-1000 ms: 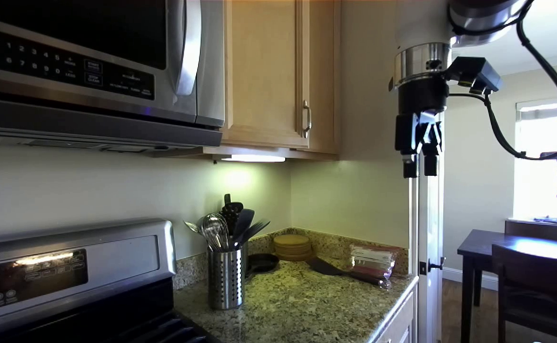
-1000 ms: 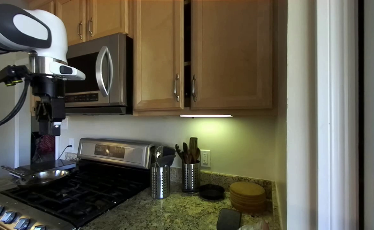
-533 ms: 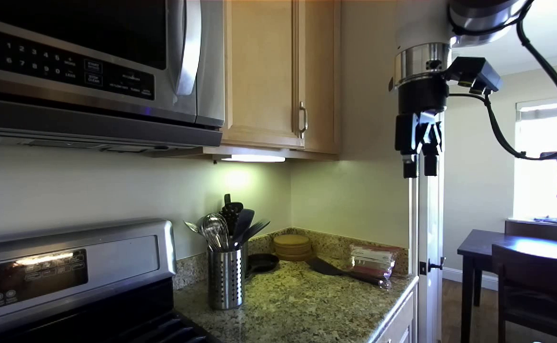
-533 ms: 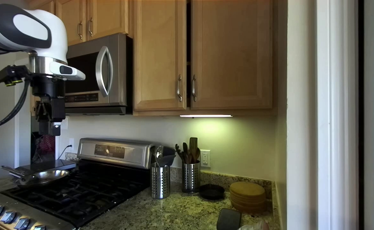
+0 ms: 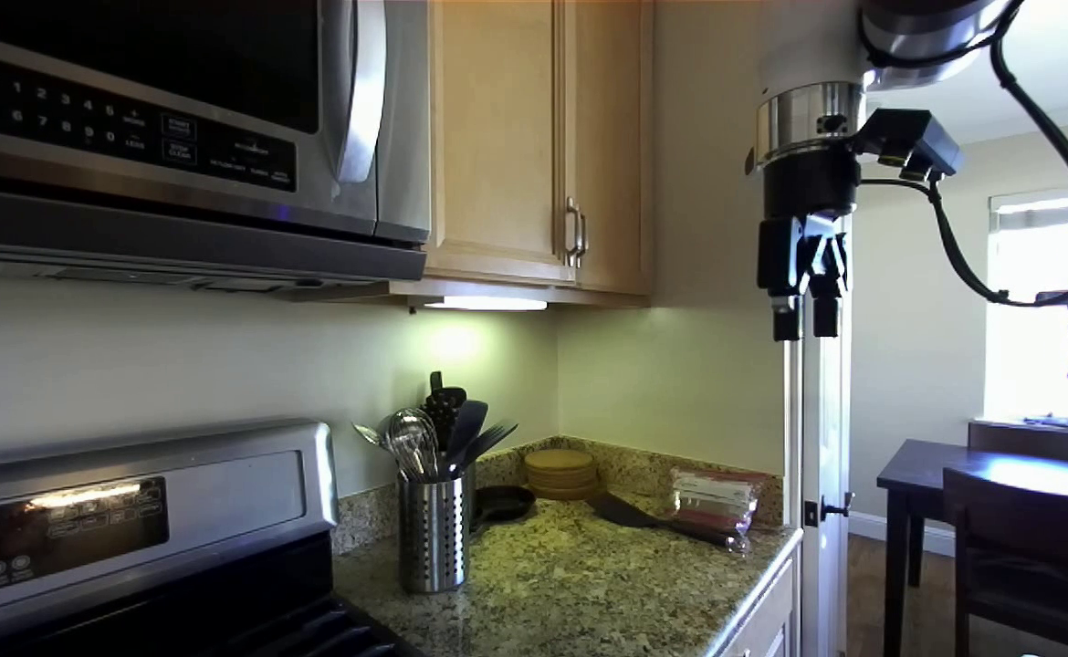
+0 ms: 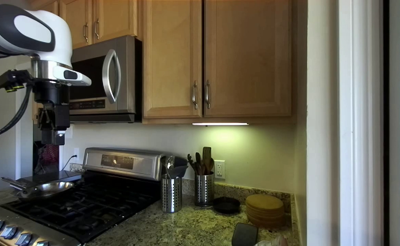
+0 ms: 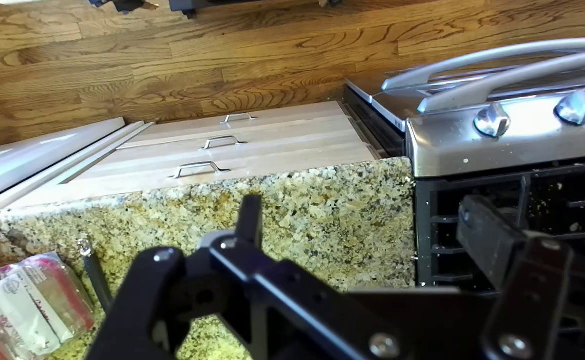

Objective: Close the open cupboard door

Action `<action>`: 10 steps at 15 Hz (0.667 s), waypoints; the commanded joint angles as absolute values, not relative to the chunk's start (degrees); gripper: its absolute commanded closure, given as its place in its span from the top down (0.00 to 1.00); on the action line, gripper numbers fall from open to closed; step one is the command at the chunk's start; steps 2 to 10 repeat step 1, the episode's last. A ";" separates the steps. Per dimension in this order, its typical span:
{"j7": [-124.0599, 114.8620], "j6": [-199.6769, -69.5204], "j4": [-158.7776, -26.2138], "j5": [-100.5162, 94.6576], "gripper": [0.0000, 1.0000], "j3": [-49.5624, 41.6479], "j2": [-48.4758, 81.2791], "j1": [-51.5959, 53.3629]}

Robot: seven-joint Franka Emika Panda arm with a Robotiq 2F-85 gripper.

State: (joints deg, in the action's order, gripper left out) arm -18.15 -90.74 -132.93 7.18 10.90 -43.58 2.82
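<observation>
The cupboard door point(image 6: 172, 58) is light honey-brown wood with a slim silver bar handle point(image 6: 195, 95) near its free edge. It also shows in an exterior view point(image 5: 497, 137). It stands almost flush with the neighbouring door point(image 6: 248, 58); a thin dark gap runs between them. I cannot tell whether it is fully shut. My gripper point(image 5: 805, 326) hangs pointing down, well apart from the door and touching nothing. It also shows in an exterior view point(image 6: 53, 138). In the wrist view its fingers point(image 7: 358, 207) are spread with nothing between them. The door is out of the wrist view.
A steel microwave point(image 6: 94, 78) hangs beside the cupboard, above the stove point(image 6: 83, 201). Utensil holders point(image 6: 171, 194), a black pan point(image 6: 226, 205) and stacked round tan pieces point(image 6: 265, 210) stand on the granite counter point(image 5: 570, 584). A plastic packet point(image 7: 27, 305) lies near the counter edge.
The cupboard door has swung inward, and the dark gap beside it has narrowed to a thin line. The neighbouring door's handle now shows beside its own. The arm and gripper have not moved.
</observation>
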 commanded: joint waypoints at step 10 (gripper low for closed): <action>-18.02 -90.64 -132.83 7.27 1.00 11.04 -43.56 2.58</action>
